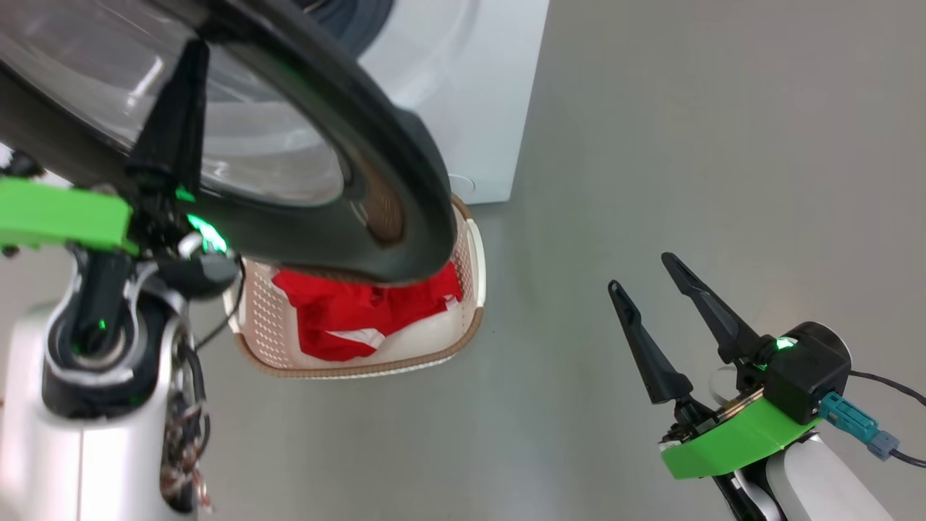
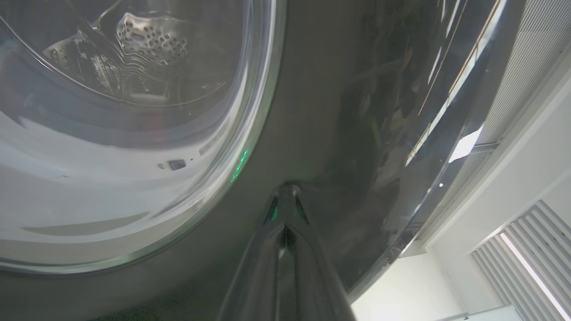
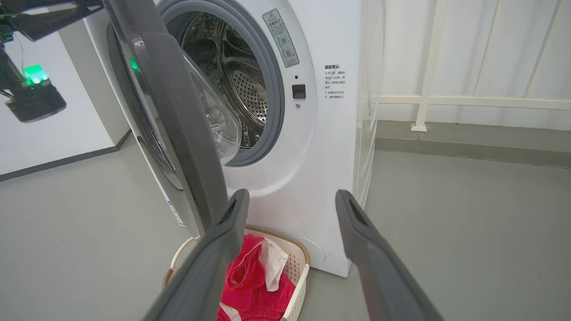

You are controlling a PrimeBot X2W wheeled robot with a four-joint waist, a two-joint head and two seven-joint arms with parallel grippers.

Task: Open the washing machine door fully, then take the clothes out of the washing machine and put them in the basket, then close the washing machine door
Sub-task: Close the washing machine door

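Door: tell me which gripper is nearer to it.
Left. The left gripper, fingers shut, has its tips at the black rim of the door; the right gripper hangs open over the floor, well clear of it.

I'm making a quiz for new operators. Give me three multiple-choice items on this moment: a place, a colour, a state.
1. Where are the clothes? A in the drum; B in the basket; C on the floor.
2. What colour is the rim of the washing machine door? A white; B black; C red.
3. How is the right gripper? A open and empty; B shut on fabric; C shut on the door.
Key: 1 B, red fabric lies inside the tub; 2 B, the ring is glossy black; 3 A, its fingers are spread with nothing between.
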